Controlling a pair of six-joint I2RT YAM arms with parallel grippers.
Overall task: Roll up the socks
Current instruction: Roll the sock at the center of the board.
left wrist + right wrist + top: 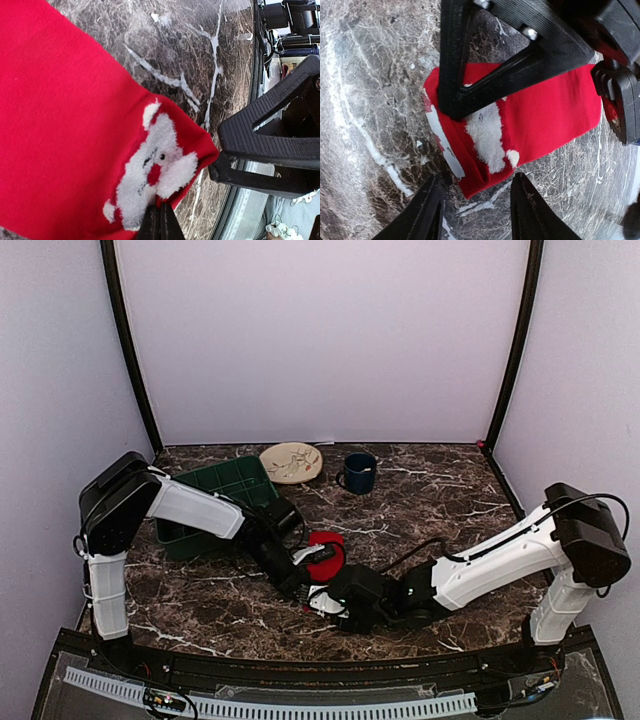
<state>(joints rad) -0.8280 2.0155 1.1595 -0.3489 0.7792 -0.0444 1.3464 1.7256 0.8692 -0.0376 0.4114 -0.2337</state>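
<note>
Nearest you: your right hand (477, 200), its black fingers standing spread at the folded end of the red sock (545, 120). The sock, a soft knit with a fluffy white Santa face (152, 165), is lying on the dark, white-veined marble worktop (440, 500), front centre. Your left hand (160, 222) is pinching its edge, fingertips pressed together. Farther back: a green plastic bin (200, 480), a glossy blue mug (359, 472) and a round cream plate (291, 462).

red sock (325, 552): one bundle in my view; single or pair, I cannot tell
green bin (215, 478): one, near the left edge of the desk (440, 502)
plate (291, 462): one, at the far edge
blue mug (359, 472): one, at the far edge
arms: my two, left arm (195, 510) and right arm (495, 560)
</note>
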